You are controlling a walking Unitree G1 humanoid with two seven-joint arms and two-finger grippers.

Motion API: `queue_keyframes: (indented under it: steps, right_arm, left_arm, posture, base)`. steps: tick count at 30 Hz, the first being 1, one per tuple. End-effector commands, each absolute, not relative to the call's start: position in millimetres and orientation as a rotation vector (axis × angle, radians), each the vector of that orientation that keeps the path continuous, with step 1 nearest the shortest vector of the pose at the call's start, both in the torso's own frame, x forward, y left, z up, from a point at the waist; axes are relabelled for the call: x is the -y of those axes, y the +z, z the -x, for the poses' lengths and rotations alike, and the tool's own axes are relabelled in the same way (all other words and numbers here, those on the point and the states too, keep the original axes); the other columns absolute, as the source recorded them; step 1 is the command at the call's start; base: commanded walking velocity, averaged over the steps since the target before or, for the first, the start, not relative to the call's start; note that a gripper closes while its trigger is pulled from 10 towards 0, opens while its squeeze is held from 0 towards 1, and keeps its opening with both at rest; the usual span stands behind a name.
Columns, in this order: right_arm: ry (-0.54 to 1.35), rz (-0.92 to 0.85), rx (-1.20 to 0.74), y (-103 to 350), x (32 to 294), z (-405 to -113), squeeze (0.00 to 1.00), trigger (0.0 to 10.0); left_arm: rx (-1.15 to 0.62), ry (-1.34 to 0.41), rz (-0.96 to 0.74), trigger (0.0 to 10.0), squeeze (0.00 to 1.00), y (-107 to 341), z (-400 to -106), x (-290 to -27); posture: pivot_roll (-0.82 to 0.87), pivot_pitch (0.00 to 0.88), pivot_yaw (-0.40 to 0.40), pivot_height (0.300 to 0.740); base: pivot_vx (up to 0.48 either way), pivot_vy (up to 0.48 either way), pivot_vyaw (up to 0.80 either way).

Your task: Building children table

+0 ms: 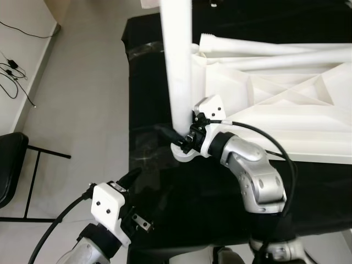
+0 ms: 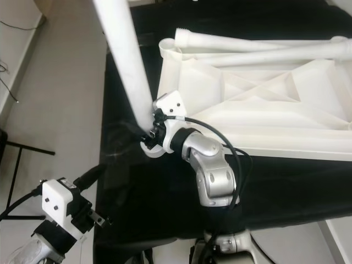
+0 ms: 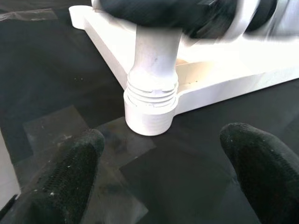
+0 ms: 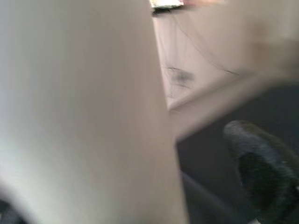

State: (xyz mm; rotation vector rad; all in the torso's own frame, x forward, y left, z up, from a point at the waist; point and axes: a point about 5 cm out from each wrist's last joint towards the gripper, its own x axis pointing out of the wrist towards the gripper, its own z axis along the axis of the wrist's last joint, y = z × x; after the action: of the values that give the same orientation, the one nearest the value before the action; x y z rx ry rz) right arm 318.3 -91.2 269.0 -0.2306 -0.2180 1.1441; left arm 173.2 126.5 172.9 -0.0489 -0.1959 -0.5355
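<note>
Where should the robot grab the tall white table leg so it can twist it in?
Best low on the smooth round shaft of the table leg, just above the threaded end sitting in the corner socket of the tabletop. The right tool is already there. Come in from the side, since the leg stands upright and the threads must stay free. The left tool waits open nearby.

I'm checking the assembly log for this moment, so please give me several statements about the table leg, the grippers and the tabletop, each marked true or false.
1. The right gripper is at the white leg, near its base. True.
2. The leg lies flat on the black surface. False: it stands upright in the corner socket of the upturned tabletop.
3. The left gripper grips the leg. False: it is open, short of the socket.
4. More white legs lie on the tabletop. True.
5. The leg's threads are partly exposed. True.
</note>
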Motion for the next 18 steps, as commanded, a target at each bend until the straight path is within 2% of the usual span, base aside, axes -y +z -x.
queue_keyframes:
  steps: [1,2,8,9,11,12,18]
  right_arm:
    - [1.305,0.25,0.249,269.4,86.1,-312.2,1.0,10.0]
    - [1.352,0.267,0.242,271.7,86.6,-312.5,0.0,10.0]
    - [1.486,0.297,0.197,276.8,88.2,-322.2,0.0,10.0]
    - [1.522,0.288,0.174,277.8,88.6,-328.9,0.0,4.9]
    - [1.553,0.275,0.158,278.3,88.9,-333.7,0.0,4.9]
    - [1.57,0.258,0.147,278.8,89.2,-337.5,0.0,0.0]
    - [1.644,0.253,0.125,279.8,92.1,-344.1,0.0,0.0]
  left_arm:
    - [0.158,-0.538,0.047,10.0,0.0,165.6,-170.2,-127.8]
    - [0.158,-0.537,0.047,10.0,0.0,165.5,-170.0,-127.8]
    - [0.159,-0.533,0.047,10.0,0.0,165.9,-168.8,-127.4]
    - [0.16,-0.533,0.048,10.0,0.0,166.3,-167.7,-127.0]
    - [0.16,-0.533,0.048,10.0,0.0,166.5,-167.0,-126.7]
    - [0.159,-0.534,0.049,10.0,0.0,166.8,-166.0,-126.4]
    - [0.156,-0.536,0.052,10.0,0.0,167.6,-163.5,-125.5]
  posture:
    - [-0.04,0.293,0.097,0.74]
    - [-0.04,0.293,0.095,0.74]
    - [-0.03,0.294,0.093,0.74]
    - [-0.03,0.296,0.091,0.74]
    - [-0.03,0.297,0.091,0.74]
    - [-0.02,0.301,0.09,0.74]
    - [-0.02,0.312,0.085,0.74]
  base:
    - [0.0,0.0,0.0]
    - [0.0,0.0,0.0]
    - [0.0,0.0,0.0]
    - [0.0,0.0,0.0]
    - [0.0,0.0,0.0]
    - [0.0,0.0,0.0]
    - [0.0,0.0,0.0]
